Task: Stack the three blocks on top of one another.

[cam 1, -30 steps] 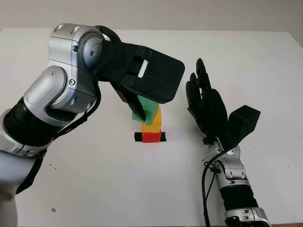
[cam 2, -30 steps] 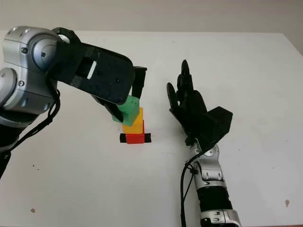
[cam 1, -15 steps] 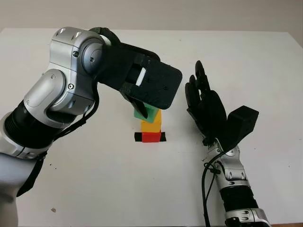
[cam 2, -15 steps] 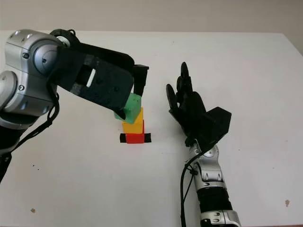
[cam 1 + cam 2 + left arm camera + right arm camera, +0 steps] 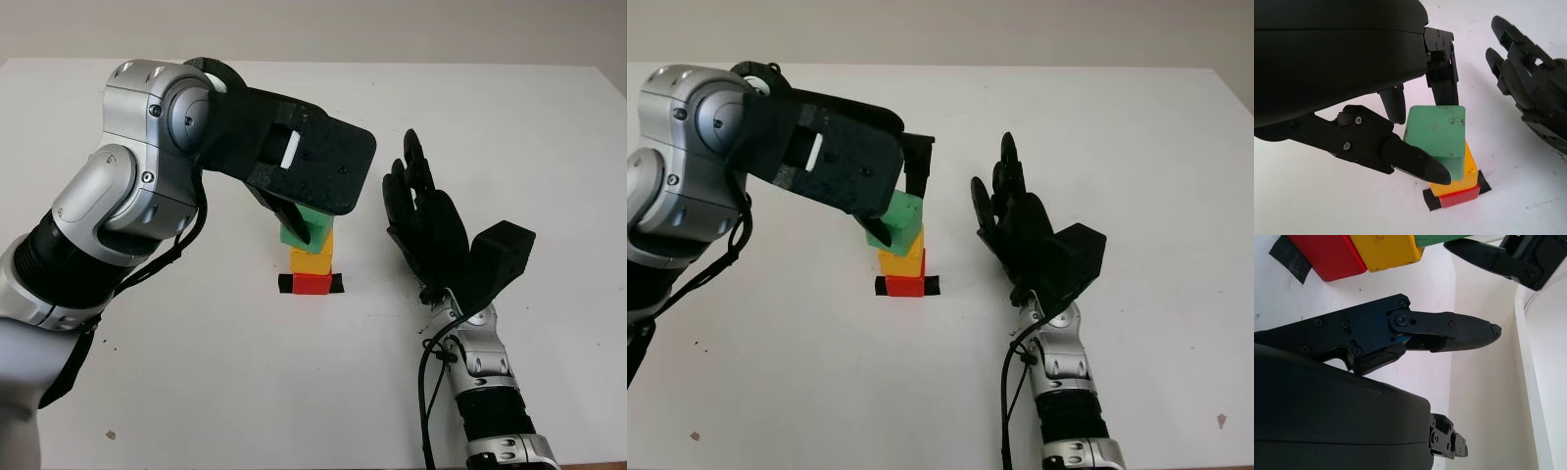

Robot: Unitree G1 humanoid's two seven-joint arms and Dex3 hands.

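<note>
- My left robot hand (image 5: 1415, 142) clamps the green block (image 5: 1436, 134) atop the yellow block (image 5: 1454, 177).
- The yellow block sits on the red block (image 5: 1459, 195), mid-tabletop (image 5: 196, 372).
- My right robot hand (image 5: 423, 217) stands open beside the stack.

The left hand (image 5: 309, 201) hides much of the green block (image 5: 312, 224) in the head views.

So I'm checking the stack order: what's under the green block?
The yellow block sits under the green block, with the red block below it on black tape. The left hand grips the green block, hiding their contact.
</note>
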